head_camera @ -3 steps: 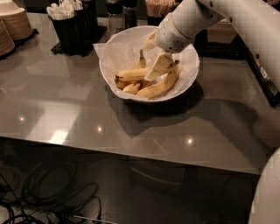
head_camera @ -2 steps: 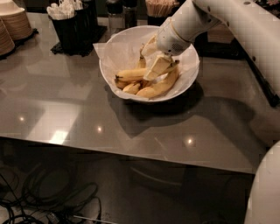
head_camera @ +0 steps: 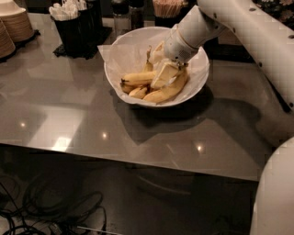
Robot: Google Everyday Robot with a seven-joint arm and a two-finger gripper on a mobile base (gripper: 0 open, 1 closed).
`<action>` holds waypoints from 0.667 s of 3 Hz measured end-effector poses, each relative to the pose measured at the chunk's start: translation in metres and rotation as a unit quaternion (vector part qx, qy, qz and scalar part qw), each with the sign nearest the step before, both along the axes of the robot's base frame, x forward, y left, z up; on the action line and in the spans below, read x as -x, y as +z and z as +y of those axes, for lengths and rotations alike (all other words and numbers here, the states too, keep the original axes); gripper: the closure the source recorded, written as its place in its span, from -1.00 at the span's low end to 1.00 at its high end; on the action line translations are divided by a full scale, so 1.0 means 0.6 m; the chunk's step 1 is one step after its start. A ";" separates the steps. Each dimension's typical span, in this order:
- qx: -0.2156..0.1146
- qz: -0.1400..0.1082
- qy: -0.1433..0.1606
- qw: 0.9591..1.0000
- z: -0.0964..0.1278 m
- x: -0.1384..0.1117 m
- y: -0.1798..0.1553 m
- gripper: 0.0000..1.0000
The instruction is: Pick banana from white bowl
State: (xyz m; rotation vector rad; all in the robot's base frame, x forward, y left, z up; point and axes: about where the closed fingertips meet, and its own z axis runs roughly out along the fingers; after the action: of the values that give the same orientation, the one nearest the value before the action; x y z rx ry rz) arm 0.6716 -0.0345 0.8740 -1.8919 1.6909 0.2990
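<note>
The white bowl [head_camera: 115, 69], lined with crinkled white paper, stands on the grey table and holds several bananas. A long, nearly straight yellow banana [head_camera: 138, 78] lies across the bowl with its dark tip to the left. A more curved banana [head_camera: 173, 89] lies along the front right, and a short one [head_camera: 138, 93] in front. My gripper [head_camera: 164, 75] reaches down from the upper right into the bowl. It sits on the bananas, at the right end of the straight one, and hides that end.
Stacked tan paper plates [head_camera: 16, 25] stand at the back left. A black caddy with white packets [head_camera: 73, 27] and dark shakers [head_camera: 128, 13] stand behind the bowl. My white arm [head_camera: 248, 32] crosses the right side. Cables [head_camera: 55, 206] lie on the floor below the table's front edge.
The gripper stays down in the bowl on the bananas. The arm's upper part has shifted slightly. The bananas have not visibly moved.
</note>
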 end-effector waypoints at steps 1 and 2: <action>0.000 0.001 0.000 1.000 0.000 0.000 -0.001 0.03; -0.003 -0.013 -0.008 1.000 -0.011 0.006 0.015 0.50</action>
State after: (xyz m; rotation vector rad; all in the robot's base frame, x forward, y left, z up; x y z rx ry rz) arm 0.6678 -0.0409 0.8832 -1.8702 1.6845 0.2708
